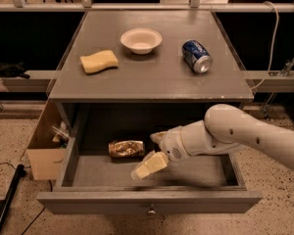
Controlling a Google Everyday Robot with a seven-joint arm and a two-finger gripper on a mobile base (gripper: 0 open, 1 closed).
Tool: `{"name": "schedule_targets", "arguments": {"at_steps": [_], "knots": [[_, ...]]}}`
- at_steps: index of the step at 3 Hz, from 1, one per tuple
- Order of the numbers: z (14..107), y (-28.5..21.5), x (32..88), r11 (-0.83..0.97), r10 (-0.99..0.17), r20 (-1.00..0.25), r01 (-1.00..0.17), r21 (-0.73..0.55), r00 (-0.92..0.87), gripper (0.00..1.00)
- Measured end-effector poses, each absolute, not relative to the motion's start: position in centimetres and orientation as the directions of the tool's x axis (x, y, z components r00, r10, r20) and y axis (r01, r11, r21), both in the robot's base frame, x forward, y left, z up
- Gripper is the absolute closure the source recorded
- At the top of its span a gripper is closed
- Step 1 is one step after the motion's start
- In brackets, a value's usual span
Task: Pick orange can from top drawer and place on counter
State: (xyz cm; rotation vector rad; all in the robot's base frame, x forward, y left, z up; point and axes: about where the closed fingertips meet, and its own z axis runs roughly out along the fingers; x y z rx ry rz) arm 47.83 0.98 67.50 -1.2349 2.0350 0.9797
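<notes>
Rounded white arm [245, 131], dark-dotted, cream-fingered hand [148, 154] in the top drawer [147, 200]

Robot lab — gripper [151, 152] in drawer [112, 200]

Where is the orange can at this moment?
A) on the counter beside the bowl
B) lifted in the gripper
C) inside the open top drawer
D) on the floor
C: the orange can lies on its side in the top drawer, the gripper close beside it with open fingers.
</notes>
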Motion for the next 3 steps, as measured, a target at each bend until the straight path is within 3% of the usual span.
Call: {"name": "schedule_targets", "arguments": {"at_steps": [3], "knots": [[65.6,-0.5,49.2,0.391,-0.496,-0.743,-0.880,0.271,-0.449,0.00]]}}
